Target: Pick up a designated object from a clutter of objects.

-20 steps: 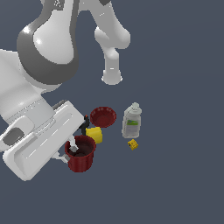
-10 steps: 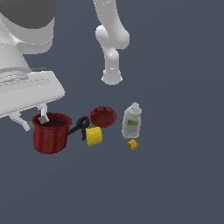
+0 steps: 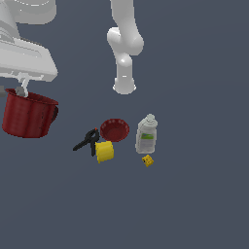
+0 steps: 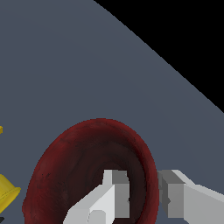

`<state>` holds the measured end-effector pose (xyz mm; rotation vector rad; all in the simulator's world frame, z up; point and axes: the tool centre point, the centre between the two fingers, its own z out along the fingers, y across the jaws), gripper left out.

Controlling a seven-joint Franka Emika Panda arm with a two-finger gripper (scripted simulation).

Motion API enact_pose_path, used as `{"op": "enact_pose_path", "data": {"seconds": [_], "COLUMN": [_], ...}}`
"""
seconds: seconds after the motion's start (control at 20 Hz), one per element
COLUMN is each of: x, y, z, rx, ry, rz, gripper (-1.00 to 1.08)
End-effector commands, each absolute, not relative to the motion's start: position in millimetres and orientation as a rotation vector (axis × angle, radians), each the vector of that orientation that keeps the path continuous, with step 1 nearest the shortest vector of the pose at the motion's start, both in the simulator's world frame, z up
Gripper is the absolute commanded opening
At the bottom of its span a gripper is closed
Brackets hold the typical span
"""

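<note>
The deep red mug (image 3: 29, 115) hangs in the air at the exterior view's left, well above the floor, with a dark handle on its side. My gripper (image 3: 21, 90) is shut on its rim from above. In the wrist view, one finger (image 4: 114, 189) sits inside the mug (image 4: 83, 162) and the other finger (image 4: 175, 192) outside its wall, pinching the rim. The rest of the clutter lies on the floor: a red bowl (image 3: 115, 130), a black clamp (image 3: 86, 141), a yellow cup (image 3: 104, 151), a white green-labelled bottle (image 3: 146, 134) and a tiny yellow block (image 3: 148, 160).
The arm's white base column (image 3: 125, 48) stands behind the clutter. The grey floor (image 3: 185, 204) runs all around. In the wrist view the yellow cup (image 4: 6, 194) shows at the picture's edge beside the mug.
The mug has gone up and toward the exterior view's left in my gripper, away from the clamp and yellow cup. The other objects have stayed in place.
</note>
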<state>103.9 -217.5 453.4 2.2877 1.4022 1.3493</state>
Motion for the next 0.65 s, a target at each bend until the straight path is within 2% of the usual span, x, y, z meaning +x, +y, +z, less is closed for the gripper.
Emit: {"op": "enact_pose_path", "data": {"seconds": [0.0,0.6], "x": [94,75], "y": [-223,-232], "z": [467,487], "rx": [2.255,2.208], "ry": [1.375,1.331], "rz": [1.368,1.396], "gripper": [-1.00,-1.00]}}
